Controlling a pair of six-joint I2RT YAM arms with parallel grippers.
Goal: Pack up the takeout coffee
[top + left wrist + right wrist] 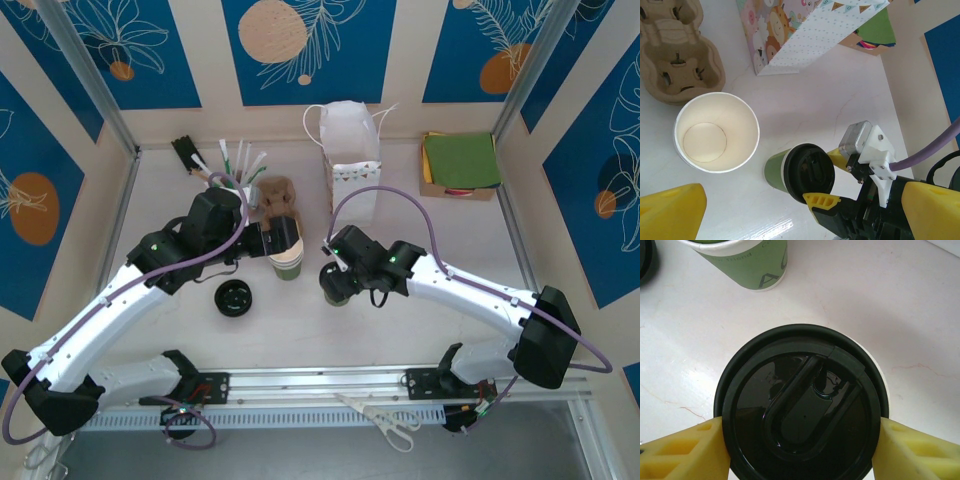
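Takeout coffee [800, 405] upright between yellow fingers [685, 452] of the right gripper [802, 450]

One takeout coffee [805, 410], one bag [350, 140]

Right wrist view: the takeout coffee [802, 410] runs past the bottom edge, its green sides hidden.
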